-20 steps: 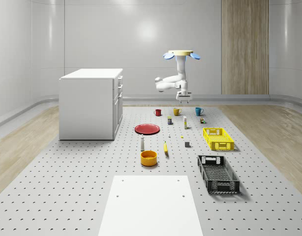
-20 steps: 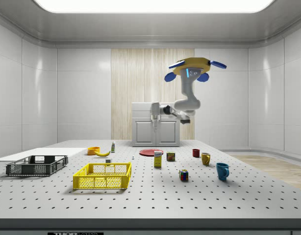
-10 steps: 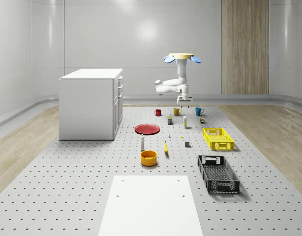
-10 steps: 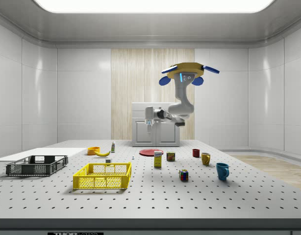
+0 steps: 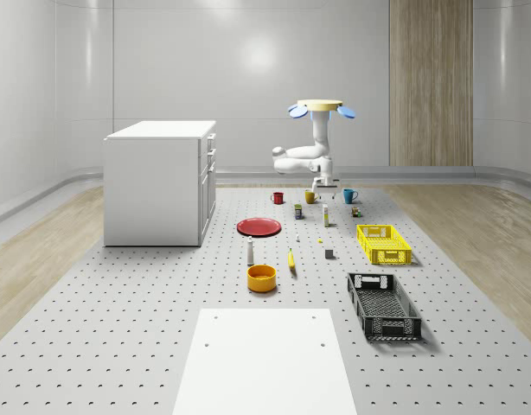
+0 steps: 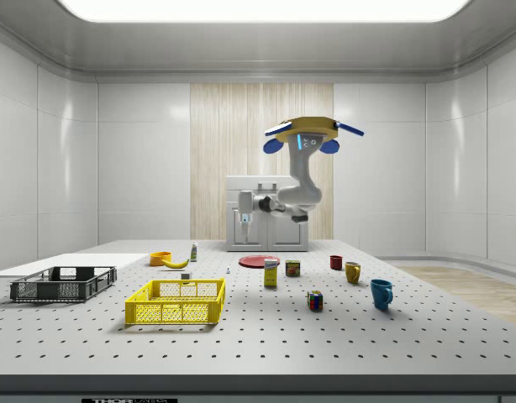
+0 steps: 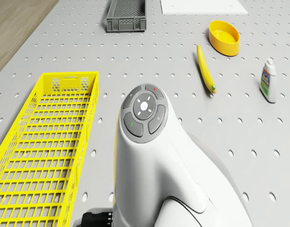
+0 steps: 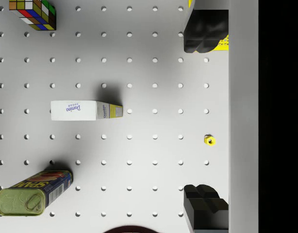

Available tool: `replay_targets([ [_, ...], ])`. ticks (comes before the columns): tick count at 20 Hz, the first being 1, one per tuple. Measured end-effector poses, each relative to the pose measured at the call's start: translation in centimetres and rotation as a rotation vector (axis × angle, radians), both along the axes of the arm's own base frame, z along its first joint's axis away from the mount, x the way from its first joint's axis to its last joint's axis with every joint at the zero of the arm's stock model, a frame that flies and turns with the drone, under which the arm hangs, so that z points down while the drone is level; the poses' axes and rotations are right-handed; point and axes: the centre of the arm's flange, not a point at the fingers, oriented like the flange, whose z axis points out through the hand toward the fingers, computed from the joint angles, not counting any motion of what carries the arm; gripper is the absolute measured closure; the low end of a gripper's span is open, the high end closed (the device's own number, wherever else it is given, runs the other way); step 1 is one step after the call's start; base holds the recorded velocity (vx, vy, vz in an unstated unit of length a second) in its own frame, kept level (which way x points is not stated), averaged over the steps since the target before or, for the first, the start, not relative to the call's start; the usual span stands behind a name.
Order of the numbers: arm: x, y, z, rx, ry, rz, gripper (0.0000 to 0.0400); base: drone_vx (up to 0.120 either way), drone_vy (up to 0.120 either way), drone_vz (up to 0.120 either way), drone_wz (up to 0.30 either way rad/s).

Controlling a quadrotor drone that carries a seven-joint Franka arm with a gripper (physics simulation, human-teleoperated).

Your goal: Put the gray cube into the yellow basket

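Hovering high above the bench [image 5: 162, 346], the empty, wide-open pincer [image 8: 206, 119] has the small yellow piece beneath it, so descending here risks missing the gray cube [image 5: 329, 253].

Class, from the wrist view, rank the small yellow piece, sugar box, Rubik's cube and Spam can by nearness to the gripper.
1. small yellow piece, almost beneath the gripper
2. sugar box, farther out
3. Rubik's cube and Spam can, beyond it: too close to call
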Motion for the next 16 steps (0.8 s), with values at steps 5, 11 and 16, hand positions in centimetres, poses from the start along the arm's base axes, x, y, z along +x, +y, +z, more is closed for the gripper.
replay_targets([
  [5, 0.00, 0.00, 0.00, 0.000, 0.000, 0.000, 0.0000, 0.120, -0.056, -0.120, 0.000],
  [11, 0.00, 0.00, 0.00, 0.000, 0.000, 0.000, 0.0000, 0.120, -0.013, -0.053, 0.000],
  [16, 0.00, 0.00, 0.00, 0.000, 0.000, 0.000, 0.0000, 0.120, 0.000, -0.120, 0.000],
])
